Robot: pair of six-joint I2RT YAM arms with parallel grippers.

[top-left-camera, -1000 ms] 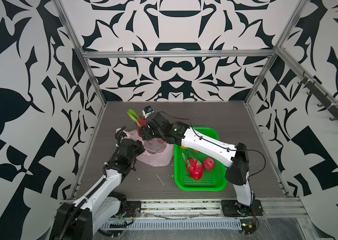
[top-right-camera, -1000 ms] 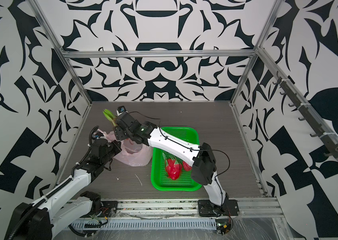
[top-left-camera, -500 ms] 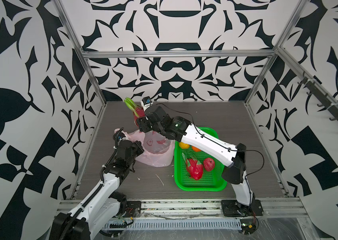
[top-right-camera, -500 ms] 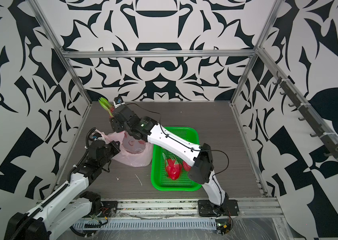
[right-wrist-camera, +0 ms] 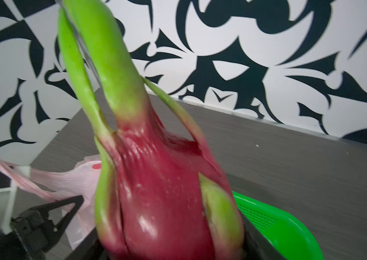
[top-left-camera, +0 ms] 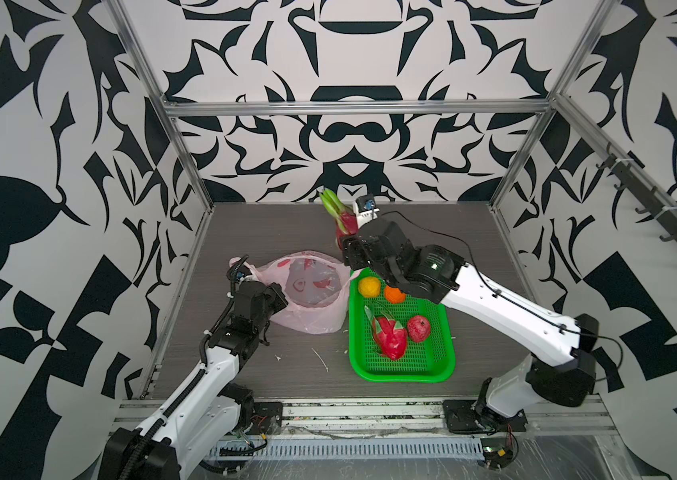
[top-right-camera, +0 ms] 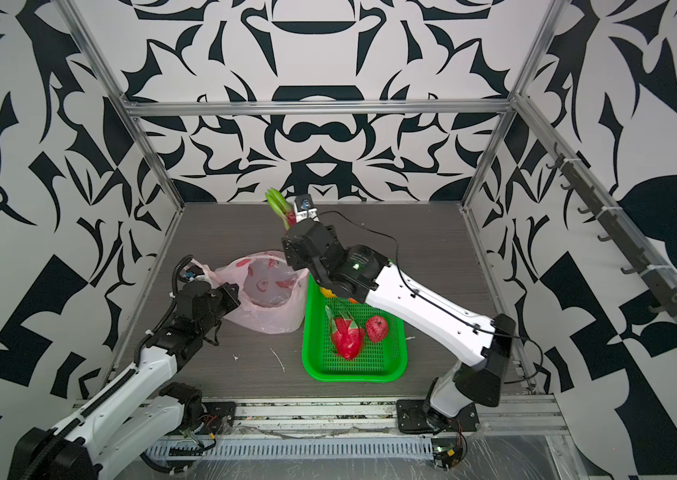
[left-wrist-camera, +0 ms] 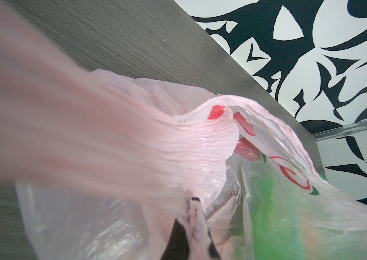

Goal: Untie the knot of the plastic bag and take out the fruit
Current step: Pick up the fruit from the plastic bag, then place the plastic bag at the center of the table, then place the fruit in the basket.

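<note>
The right arm's fingers point(right-wrist-camera: 253, 245) clamp a magenta dragon fruit with green-tipped scales point(top-left-camera: 341, 218), raised in the air. The left arm's fingers point(left-wrist-camera: 178, 243) are pinched together on the rim of the thin translucent pale-pink plastic bag point(top-left-camera: 311, 316), open on the grey surface point(top-left-camera: 270, 232), touching a green perforated basket point(top-left-camera: 440, 365) holding four other fruits point(top-left-camera: 390, 338).

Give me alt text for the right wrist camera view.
A magenta dragon fruit with long green-tipped scales fills the frame, held close to the camera above a grey wood-grain table. Behind it are a thin pale-pink plastic bag, the rim of a green perforated plastic basket and a black-and-white patterned wall.
</note>
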